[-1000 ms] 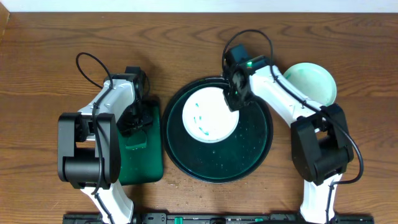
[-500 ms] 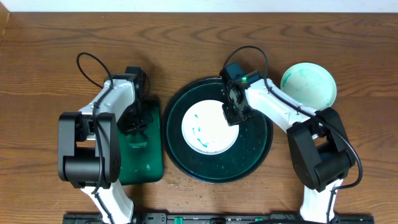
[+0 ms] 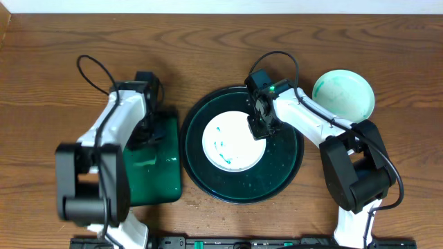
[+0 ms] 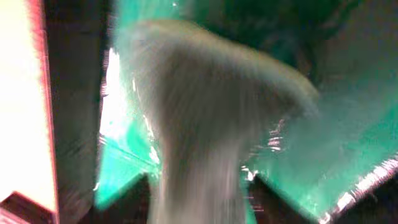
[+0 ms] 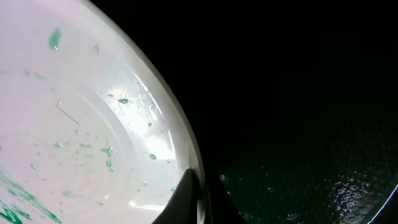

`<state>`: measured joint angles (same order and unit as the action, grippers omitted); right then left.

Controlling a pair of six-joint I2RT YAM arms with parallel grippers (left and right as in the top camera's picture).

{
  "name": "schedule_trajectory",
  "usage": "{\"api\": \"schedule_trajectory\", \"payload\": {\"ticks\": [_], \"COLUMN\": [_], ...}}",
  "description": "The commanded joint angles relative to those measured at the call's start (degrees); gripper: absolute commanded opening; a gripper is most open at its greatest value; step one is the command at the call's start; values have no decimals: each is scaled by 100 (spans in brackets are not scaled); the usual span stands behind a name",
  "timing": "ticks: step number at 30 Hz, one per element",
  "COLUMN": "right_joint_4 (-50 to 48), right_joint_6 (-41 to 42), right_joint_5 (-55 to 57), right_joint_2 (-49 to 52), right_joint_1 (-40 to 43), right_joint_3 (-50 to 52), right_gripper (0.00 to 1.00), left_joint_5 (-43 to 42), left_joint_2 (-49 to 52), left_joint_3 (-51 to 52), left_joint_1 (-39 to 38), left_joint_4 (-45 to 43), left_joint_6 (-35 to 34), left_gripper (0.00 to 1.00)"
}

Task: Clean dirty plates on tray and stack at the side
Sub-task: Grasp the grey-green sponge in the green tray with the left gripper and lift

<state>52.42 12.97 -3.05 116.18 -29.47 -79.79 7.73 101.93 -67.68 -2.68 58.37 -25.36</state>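
Right gripper (image 3: 257, 126) is pinching the upper-right rim of the white plate (image 3: 232, 145). The wrist view shows one dark fingertip (image 5: 186, 199) on the inside of the rim and the other just outside, jaws pressed onto the edge.

The plate sits inside the round tray (image 3: 287, 173), a bit left of centre. It's glossy and shallow, with a flat well. There are green streaks and specks low on the left of the well, plus fine droplets across the surface.

The tray is dark green-black with a raised rim, and its floor is wet and speckled (glints show in the wrist view too).

The second plate (image 3: 344, 93) is off the tray, on the table (image 3: 69, 55) to the right, behind the right arm. It has a pale green film over most of its face.

Left gripper (image 3: 147, 131) is over the far end of the rectangular green tray (image 3: 156, 183), just left of the round tray, edges nearly touching. This tray is glossy with rounded corners.

The left wrist view is heavily motion-blurred. A pale grey-beige soft mass (image 4: 211, 106) fills the middle over shiny green. Those fingers are about half open.

The table is brown wood with the grain running left to right. A pale strip runs along the far edge. Black cables loop off both arms.
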Motion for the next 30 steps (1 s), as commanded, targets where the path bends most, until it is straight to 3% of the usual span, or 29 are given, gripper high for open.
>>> {"api": "schedule_trajectory", "payload": {"ticks": [1,6,9,14,30], "right_joint_4": [50,48,50,61,72], "right_joint_6": [-129,-129,-129,-129,-144], "right_joint_5": [-33,-37,-44,-44,-44], "right_joint_2": [114,114,114,114,114], "right_joint_1": [-48,-48,-48,-48,-48], "right_joint_3": [219,219,219,219,219], "right_gripper": [1,1,1,1,1], "left_joint_5": [168,46,46,44,-887], "left_joint_2": [-264,-269,-264,-260,-260], "left_joint_3": [33,35,37,72,789], "left_joint_1": [-2,-2,-2,70,599], "left_joint_4": [118,166,105,-44,-841], "left_joint_6": [2,4,127,313,758], "left_gripper": [61,61,47,40,41]}}
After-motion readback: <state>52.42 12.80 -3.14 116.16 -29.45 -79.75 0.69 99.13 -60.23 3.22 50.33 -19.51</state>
